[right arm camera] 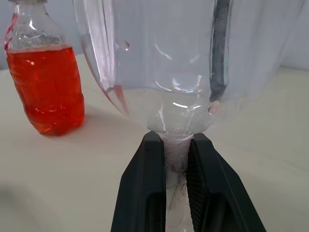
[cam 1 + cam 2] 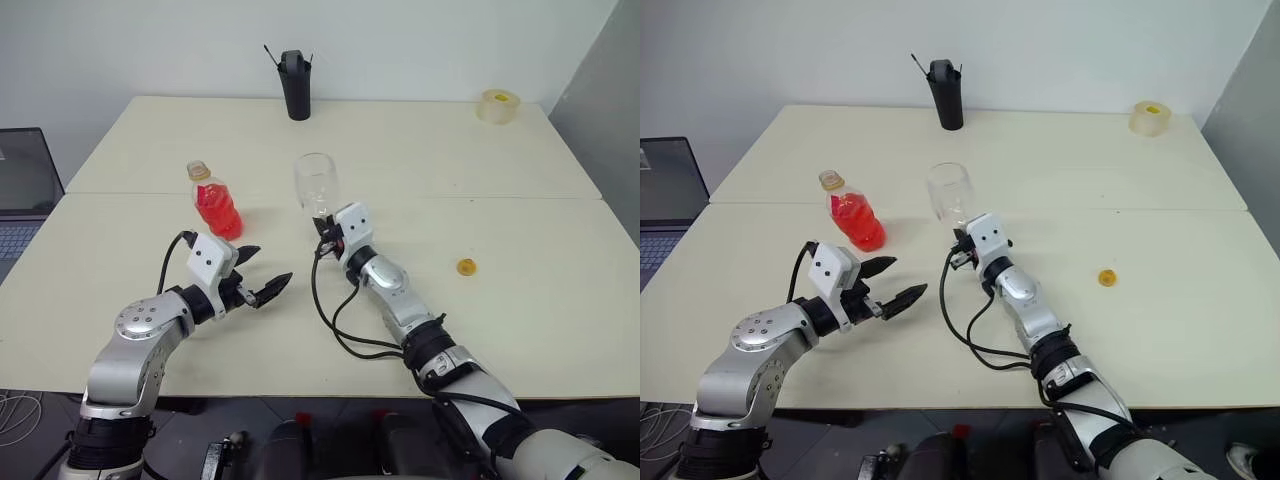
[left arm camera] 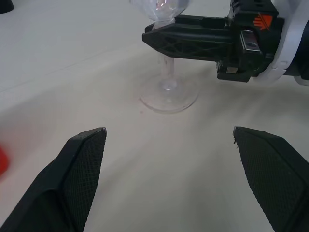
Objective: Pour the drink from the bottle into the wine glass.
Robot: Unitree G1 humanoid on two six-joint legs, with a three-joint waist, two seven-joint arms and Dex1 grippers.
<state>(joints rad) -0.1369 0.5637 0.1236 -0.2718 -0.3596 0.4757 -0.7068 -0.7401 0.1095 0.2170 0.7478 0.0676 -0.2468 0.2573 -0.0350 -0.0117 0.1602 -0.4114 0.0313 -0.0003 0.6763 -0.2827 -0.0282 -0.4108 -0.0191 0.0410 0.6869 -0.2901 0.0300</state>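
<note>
Clear wine glass [image 2: 316, 184] stands mid-bench [image 2: 520, 260] — right claw [image 1: 176, 159] clamped on its stem. Left claw [image 2: 262, 273] gapes empty near the uncapped bottle [image 2: 214, 201] of red drink [image 1: 47, 89].

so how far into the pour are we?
Early. Done: the bottle is uncapped, and the right end effector is shut on the wine glass stem. In hand: the left end effector hangs open short of the bottle. Left: grasp, lift, pour; the glass is empty.
</note>
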